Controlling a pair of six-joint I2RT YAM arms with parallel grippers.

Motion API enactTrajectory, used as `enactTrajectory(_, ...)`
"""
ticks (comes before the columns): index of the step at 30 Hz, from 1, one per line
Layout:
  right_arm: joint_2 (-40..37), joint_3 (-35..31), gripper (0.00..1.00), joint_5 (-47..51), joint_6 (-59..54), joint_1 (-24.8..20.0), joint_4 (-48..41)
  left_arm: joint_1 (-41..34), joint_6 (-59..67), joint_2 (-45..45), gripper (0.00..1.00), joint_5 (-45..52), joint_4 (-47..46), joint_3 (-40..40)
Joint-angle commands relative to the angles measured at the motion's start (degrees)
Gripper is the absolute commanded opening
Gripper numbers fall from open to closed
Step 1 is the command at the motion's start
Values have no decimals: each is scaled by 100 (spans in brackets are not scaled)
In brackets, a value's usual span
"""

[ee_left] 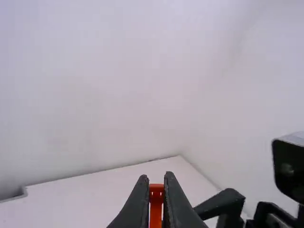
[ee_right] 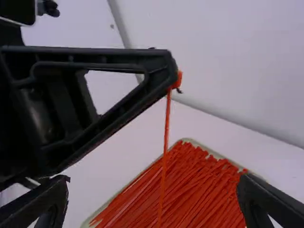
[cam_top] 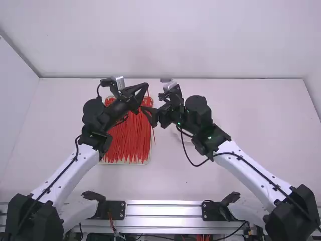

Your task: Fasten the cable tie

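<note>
My left gripper (cam_top: pixel 145 88) is raised above the far end of the tray and shut on the head end of one orange cable tie (ee_right: pixel 166 142). The tie hangs straight down from its fingertips (ee_right: pixel 167 78) toward the pile. The left wrist view shows the tie (ee_left: pixel 156 202) pinched between the two fingers. My right gripper (cam_top: pixel 152 115) sits just right of the hanging tie (cam_top: pixel 149 105), lower than the left one. Its fingers (ee_right: pixel 266 204) stand wide apart, open, with the tie's lower part between them and untouched.
A shallow pale tray (cam_top: pixel 125 161) holding a pile of many loose orange ties (cam_top: pixel 128 135) lies left of the middle, under both grippers. White walls close off the table at the back and left. Bare table spreads to the right.
</note>
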Motion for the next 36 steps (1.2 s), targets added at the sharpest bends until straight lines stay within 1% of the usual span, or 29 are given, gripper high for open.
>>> enactTrajectory(1,35,181,91,280,-9,26,83,-50,-140,-31,2,249,127,-4)
enactTrajectory(7,140,181,82,267,2,-35,262,-70,-293,-33,2,295,350,-4)
enactTrajectory(8,153,181,82,264,2,-46,273,-70,-293,-33,2,328,374,-4)
enactTrajectory(12,330,181,74,254,188,-96,442,-85,-476,-33,2,326,514,-4)
enactTrajectory(13,376,181,66,251,214,-116,498,-96,-433,-31,2,326,525,-4)
enactTrajectory(14,415,181,45,247,205,-138,540,-96,-435,-33,2,330,551,-4)
enactTrajectory(15,446,181,46,227,205,-136,579,-94,-437,-31,2,328,546,-4)
enactTrajectory(16,463,181,33,208,210,-125,612,-94,-435,-31,2,306,535,-4)
enactTrajectory(17,468,181,15,212,181,-122,610,-94,-411,-31,2,243,498,-4)
enactTrajectory(18,468,181,3,212,186,-122,610,-94,-413,-31,2,197,468,-4)
enactTrajectory(19,468,181,0,212,190,-125,612,-94,-415,-33,2,133,420,-4)
enactTrajectory(26,452,181,0,212,164,-129,610,-94,-330,-31,4,-149,234,-4)
enactTrajectory(28,450,181,0,210,162,-131,614,-92,-317,-31,9,-146,251,-4)
enactTrajectory(29,450,181,0,212,160,-133,612,-94,-234,-31,19,-144,264,-4)
enactTrajectory(30,450,181,0,212,136,-155,619,-94,-177,-31,34,-149,258,-4)
enactTrajectory(31,450,181,0,210,136,-175,621,-94,-175,-31,40,-149,264,-4)
enactTrajectory(32,450,181,0,186,144,-205,634,-92,-155,-31,52,-162,256,-2)
enactTrajectory(34,444,181,0,24,138,-267,656,-87,-24,-31,67,-195,267,-2)
enactTrajectory(35,437,181,0,-118,138,-323,658,-90,46,-31,83,-273,275,-4)
enactTrajectory(36,411,181,0,-284,144,-393,654,-90,76,-31,90,-345,262,-2)
